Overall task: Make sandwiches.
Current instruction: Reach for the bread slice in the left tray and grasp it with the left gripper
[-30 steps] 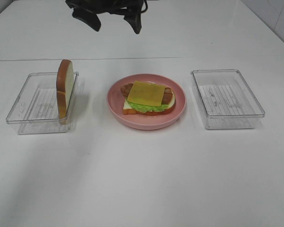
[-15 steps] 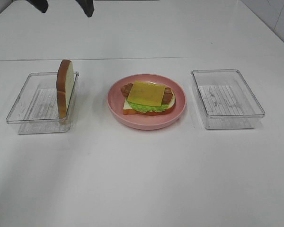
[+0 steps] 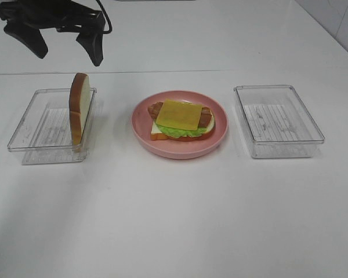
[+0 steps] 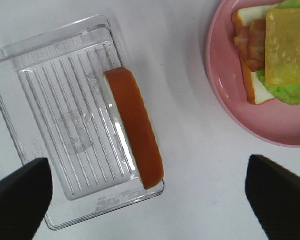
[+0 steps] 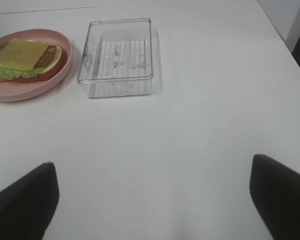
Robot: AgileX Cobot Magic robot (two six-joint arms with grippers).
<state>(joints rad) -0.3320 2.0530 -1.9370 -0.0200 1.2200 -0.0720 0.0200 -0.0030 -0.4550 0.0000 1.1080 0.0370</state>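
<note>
1. Hovering above the left tray (image 3: 32,124), our left gripper (image 3: 53,43) has its jaws spread, grasping nothing.
2. We see a bread slice (image 3: 79,113) standing on edge in that tray, at the side nearest the pink plate (image 3: 180,149).
3. On the plate lies the open sandwich (image 3: 181,120), cheese on top.
4. Our right gripper (image 5: 150,200) is released over bare table, right of the plate.

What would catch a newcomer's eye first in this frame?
The pink plate at the table's centre, holding an open sandwich topped with yellow cheese. Next, a lone bread slice standing on edge against the wall of the left tray. The left gripper hangs open above that tray.
</note>
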